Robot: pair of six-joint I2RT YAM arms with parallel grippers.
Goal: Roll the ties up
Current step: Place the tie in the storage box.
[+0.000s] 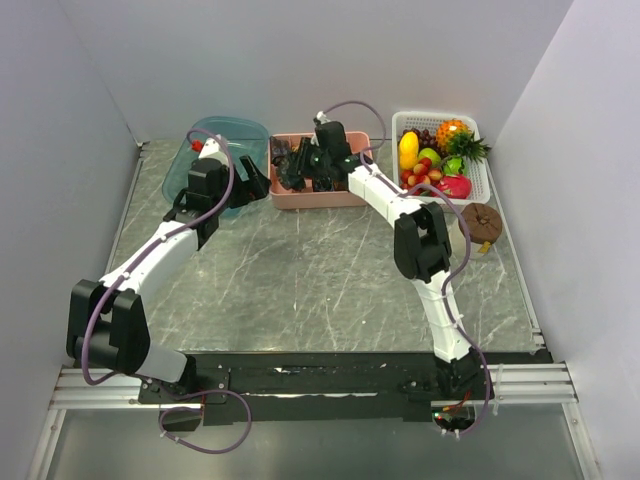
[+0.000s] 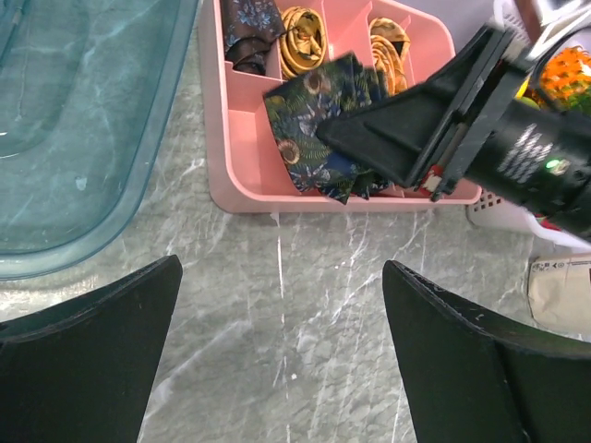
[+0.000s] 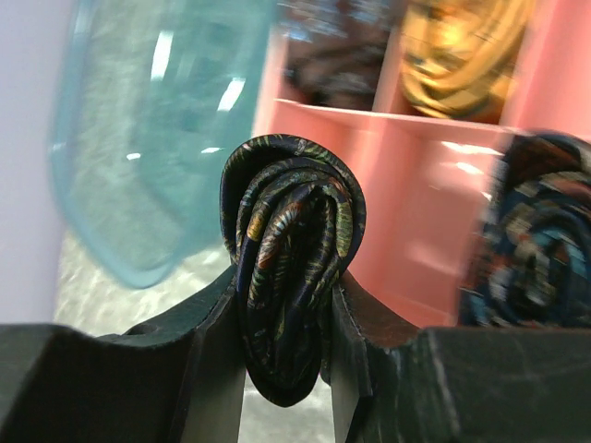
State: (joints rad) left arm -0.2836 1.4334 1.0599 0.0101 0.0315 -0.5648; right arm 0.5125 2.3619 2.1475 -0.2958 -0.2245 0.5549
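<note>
My right gripper is shut on a rolled navy tie with a peacock-feather pattern and holds it over the front left part of the pink divided tray. In the left wrist view the same navy coil sits at the right gripper's black fingers. The tray also holds a dark brown coil, two gold-brown coils and another navy coil. My left gripper is open and empty above the marble table, just in front of the tray's left corner.
A clear teal bin stands left of the tray, beside my left gripper. A white basket of toy fruit stands right of the tray. A brown round object lies at the table's right edge.
</note>
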